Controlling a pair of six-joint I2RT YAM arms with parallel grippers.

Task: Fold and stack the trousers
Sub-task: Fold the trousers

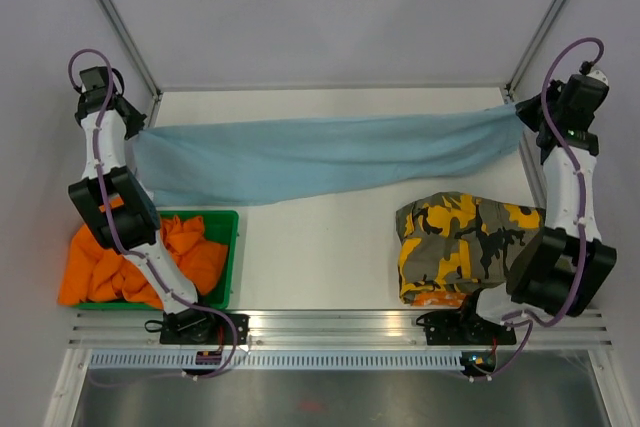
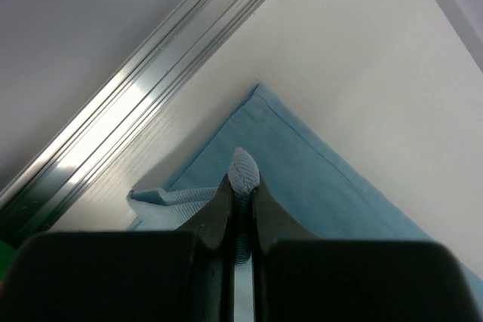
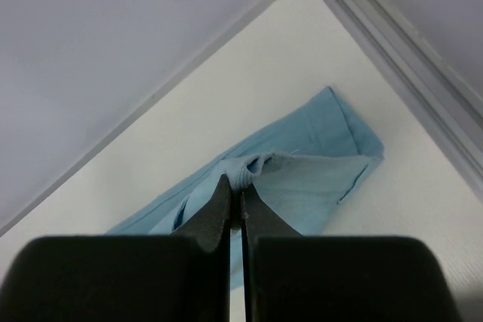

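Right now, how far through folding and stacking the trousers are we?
Done: the camouflage trousers lie folded at the near right. In hand: the blue trousers are stretched between the left gripper and right gripper, both shut on cloth, not yet folded. Left: orange garments wait in the green bin.

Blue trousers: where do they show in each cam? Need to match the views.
Top external: blue trousers stretched across the table's far half, from one arm to the other.
Left wrist: centre to lower right, an edge pinched in the left fingers.
Right wrist: centre, a fold pinched in the right fingers.
Shared landmark: the white table beneath the cloth, seen in all three.
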